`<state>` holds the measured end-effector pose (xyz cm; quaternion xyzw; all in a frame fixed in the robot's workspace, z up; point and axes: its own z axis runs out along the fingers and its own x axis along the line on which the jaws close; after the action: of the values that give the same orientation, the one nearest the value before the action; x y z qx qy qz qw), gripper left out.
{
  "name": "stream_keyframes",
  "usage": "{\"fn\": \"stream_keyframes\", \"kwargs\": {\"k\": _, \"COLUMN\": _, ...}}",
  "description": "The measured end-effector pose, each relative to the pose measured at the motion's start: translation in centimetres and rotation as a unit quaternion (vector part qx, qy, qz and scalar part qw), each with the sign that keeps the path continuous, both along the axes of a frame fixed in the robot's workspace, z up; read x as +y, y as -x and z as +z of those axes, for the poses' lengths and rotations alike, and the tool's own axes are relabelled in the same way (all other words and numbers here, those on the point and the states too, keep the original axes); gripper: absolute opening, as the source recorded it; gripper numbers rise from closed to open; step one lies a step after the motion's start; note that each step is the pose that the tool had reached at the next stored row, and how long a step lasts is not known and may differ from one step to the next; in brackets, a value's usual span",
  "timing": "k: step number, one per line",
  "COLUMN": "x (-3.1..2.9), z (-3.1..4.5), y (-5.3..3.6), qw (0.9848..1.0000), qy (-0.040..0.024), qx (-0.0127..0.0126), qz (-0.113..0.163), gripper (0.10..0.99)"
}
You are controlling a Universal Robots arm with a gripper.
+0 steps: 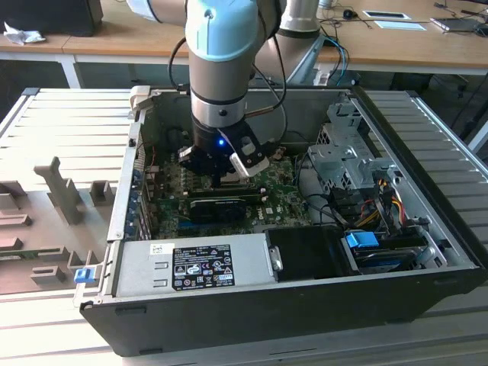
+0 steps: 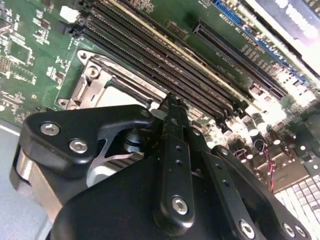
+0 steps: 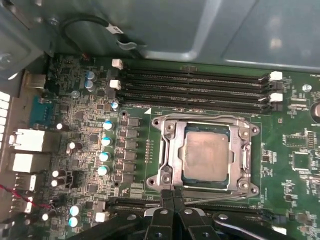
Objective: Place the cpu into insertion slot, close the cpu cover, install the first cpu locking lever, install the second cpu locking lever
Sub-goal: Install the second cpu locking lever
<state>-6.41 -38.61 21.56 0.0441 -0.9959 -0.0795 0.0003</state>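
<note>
cpu [image 3: 206, 160] top dull, smudged grey metal; cover [image 3: 170, 165] bright, smooth stamped steel; board [image 3: 295, 165] matt green; pincer [image 3: 172, 200] black, satin-finished, with shiny screw heads; case [image 1: 252, 309] wall matt black metal

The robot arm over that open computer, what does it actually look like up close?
The arm is a thick silver-grey tube with a pale blue cap at its joint, and black cables loop beside it. A small blue light glows low on its black wrist. The gripper is matte black, built of flat linked bars held by silver screws, narrowing to slim black fingers.
</note>
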Motion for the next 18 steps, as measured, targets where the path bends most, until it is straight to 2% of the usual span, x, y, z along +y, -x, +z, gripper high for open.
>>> {"fn": "stream_keyframes", "kwargs": {"k": 3, "x": -0.28, "z": -0.16, "y": 0.27, "qw": 0.9999, "qy": -0.0101, "qx": -0.0005, "qz": 0.0, "gripper": 0.106}}
{"fn": "stream_keyframes", "kwargs": {"k": 6, "x": -0.91, "z": -0.3, "y": 0.48, "qw": 0.9998, "qy": -0.0177, "qx": -0.0012, "qz": 0.0, "gripper": 0.106}}
{"fn": "stream_keyframes", "kwargs": {"k": 7, "x": -1.19, "z": -0.33, "y": 0.53, "qw": 0.9997, "qy": -0.0234, "qx": -0.0013, "qz": 0.0, "gripper": 0.106}}
{"fn": "stream_keyframes", "kwargs": {"k": 11, "x": -1.36, "z": -0.49, "y": 0.88, "qw": 0.9995, "qy": -0.0324, "qx": -0.0019, "qz": 0.0, "gripper": 0.106}}
{"fn": "stream_keyframes", "kwargs": {"k": 13, "x": -1.37, "z": -0.79, "y": 1.33, "qw": 0.9993, "qy": -0.0368, "qx": -0.0028, "qz": 0.0, "gripper": 0.106}}
{"fn": "stream_keyframes", "kwargs": {"k": 14, "x": -1.35, "z": -0.99, "y": 1.36, "qw": 0.9992, "qy": -0.0411, "qx": -0.0028, "qz": 0.0, "gripper": 0.106}}
{"fn": "stream_keyframes", "kwargs": {"k": 18, "x": -1.36, "z": -1.42, "y": 1.36, "qw": 0.9987, "qy": -0.0507, "qx": -0.0028, "qz": 0.0, "gripper": 0.106}}
